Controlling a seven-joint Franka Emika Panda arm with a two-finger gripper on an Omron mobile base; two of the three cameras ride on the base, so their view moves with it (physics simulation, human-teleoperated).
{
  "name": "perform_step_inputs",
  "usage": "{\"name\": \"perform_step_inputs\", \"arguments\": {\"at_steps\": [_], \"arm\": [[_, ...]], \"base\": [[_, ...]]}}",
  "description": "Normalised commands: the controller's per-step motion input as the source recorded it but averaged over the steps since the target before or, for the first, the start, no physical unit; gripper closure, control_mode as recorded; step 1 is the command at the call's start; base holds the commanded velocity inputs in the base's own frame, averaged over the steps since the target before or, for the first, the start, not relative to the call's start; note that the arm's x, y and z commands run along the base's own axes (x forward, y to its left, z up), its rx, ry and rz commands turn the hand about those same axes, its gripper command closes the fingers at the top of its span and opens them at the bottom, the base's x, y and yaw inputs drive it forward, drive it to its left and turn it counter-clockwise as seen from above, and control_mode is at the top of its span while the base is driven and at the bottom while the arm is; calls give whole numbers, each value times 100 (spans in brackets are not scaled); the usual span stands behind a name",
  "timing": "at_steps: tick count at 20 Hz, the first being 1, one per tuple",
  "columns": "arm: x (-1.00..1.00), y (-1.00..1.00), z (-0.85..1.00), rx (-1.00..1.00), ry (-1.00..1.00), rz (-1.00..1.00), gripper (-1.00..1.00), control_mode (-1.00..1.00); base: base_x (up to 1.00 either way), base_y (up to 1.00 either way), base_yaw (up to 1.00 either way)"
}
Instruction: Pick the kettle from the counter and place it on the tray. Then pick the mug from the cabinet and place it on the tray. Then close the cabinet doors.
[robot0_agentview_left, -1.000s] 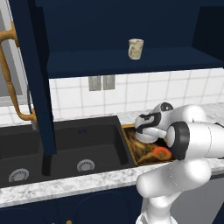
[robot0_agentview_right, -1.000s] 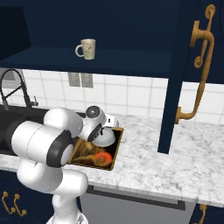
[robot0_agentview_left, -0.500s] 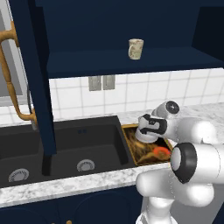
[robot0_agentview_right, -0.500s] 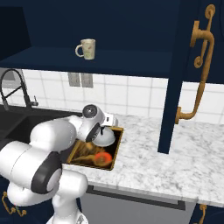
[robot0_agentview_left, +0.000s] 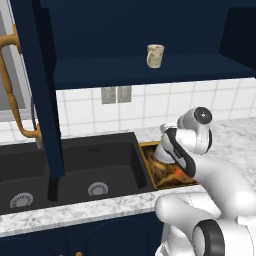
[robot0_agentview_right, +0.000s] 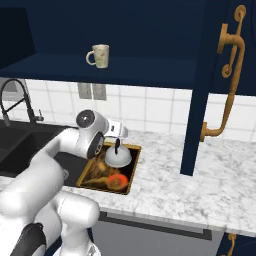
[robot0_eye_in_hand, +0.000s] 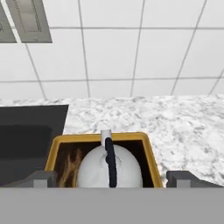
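Observation:
The silver-grey kettle (robot0_agentview_right: 118, 157) (robot0_eye_in_hand: 94, 168) with its black arched handle stands inside the golden-rimmed tray (robot0_agentview_right: 128, 183) (robot0_eye_in_hand: 98, 138) on the counter (robot0_agentview_right: 190, 170), beside the sink. My gripper (robot0_eye_in_hand: 111, 179) (robot0_agentview_right: 118, 137) hovers just above the kettle, open, its fingertips (robot0_eye_in_hand: 43, 178) spread wide on either side of the handle and not touching it. In the left base view my forearm covers most of the kettle (robot0_agentview_left: 162, 153). The cream mug (robot0_agentview_left: 155, 55) (robot0_agentview_right: 99, 55) stands on the navy shelf (robot0_agentview_left: 150, 74) of the cabinet. Both cabinet doors (robot0_agentview_left: 36, 75) (robot0_agentview_right: 215, 85) stand open.
A black double sink (robot0_agentview_left: 75, 165) lies left of the tray (robot0_agentview_left: 148, 150), with a faucet (robot0_agentview_right: 15, 95) behind it. Brass handles (robot0_agentview_right: 227, 85) stick out from the open doors. A wall outlet (robot0_agentview_left: 116, 94) sits on the tiled backsplash. Bare counter stretches right of the tray.
The gripper has stayed above the kettle, which still rests on the tray. The arm's elbow has swung lower and nearer to the cameras.

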Motion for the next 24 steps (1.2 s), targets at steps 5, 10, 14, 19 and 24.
{"name": "perform_step_inputs", "arguments": {"at_steps": [5, 10, 14, 19, 24], "arm": [[-35, 30, 85, 0, -10, -8, -100, -100], [-26, 31, 85, 0, -5, -8, -100, -100], [-14, 30, 80, 0, -2, -8, -100, -100], [-1, 31, 76, 2, 1, -8, -100, -100], [1, 29, 69, 1, 8, -15, -100, -100]], "base": [[0, 0, 0], [0, 0, 0], [0, 0, 0], [0, 0, 0], [0, 0, 0]]}}
